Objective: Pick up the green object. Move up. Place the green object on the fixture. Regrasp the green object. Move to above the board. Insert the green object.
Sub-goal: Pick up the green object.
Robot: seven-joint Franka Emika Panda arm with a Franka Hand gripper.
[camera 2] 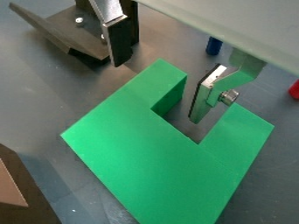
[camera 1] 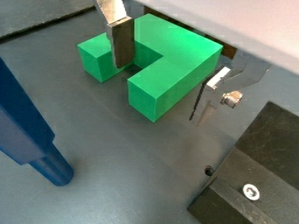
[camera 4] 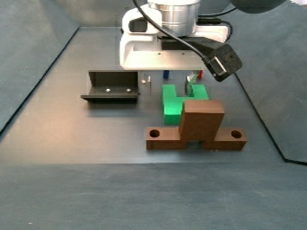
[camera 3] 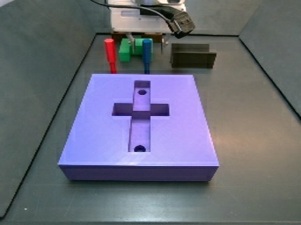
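The tool [camera 2: 163,74] sits low over the green object [camera 2: 163,153] on the desk [camera 1: 117,166], fingers apart, straddling one prong with the fixture [camera 4: 110,88] around nine o'clock in a side view. Best centre first, then close squarely (a skewed pinch could twist it). No readable writing anywhere.

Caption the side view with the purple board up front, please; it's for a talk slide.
Behind the purple board, the hand is lowered over the green object beside the dark fixture.
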